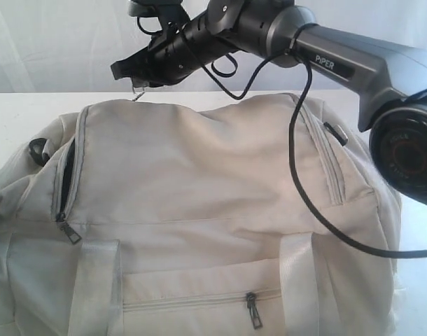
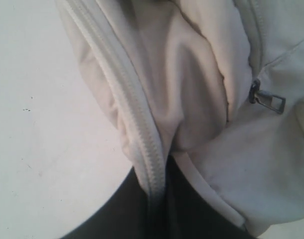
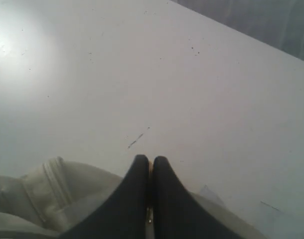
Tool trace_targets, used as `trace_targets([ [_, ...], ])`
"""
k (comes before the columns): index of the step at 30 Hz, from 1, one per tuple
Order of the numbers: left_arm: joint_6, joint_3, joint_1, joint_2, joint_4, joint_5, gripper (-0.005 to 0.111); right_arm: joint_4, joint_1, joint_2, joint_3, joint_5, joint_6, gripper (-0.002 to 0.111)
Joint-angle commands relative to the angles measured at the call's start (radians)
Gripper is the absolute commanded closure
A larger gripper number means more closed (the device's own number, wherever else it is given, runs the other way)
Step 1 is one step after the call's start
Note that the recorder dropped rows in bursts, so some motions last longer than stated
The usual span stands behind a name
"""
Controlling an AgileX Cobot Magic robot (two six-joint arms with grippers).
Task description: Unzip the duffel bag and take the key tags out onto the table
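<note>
The right gripper (image 1: 121, 70) is pinched tight on a small metal zipper pull (image 1: 138, 89) just above the cream duffel bag (image 1: 199, 189), and the left gripper (image 2: 159, 209) clamps a ribbed strip (image 2: 137, 129) of that bag, which sprawls across the white counter (image 1: 31, 112).

Bright, washed-out; wrist views perhaps soft.

Cream duffel bag (image 1: 199, 189) on white table (image 1: 31, 112)
</note>
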Motion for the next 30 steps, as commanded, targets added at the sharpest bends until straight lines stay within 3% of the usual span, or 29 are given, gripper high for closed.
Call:
trace_targets([
  [1,-0.006,0.006,-0.001,-0.018,0.061,0.081,0.107,-0.025,-0.041,-0.010,-0.005,-0.009,-0.004,0.108],
  [30,-0.006,0.008,-0.001,-0.018,0.061,0.081,0.107,-0.241,-0.180,-0.102,-0.001,0.122,0.108,0.108],
])
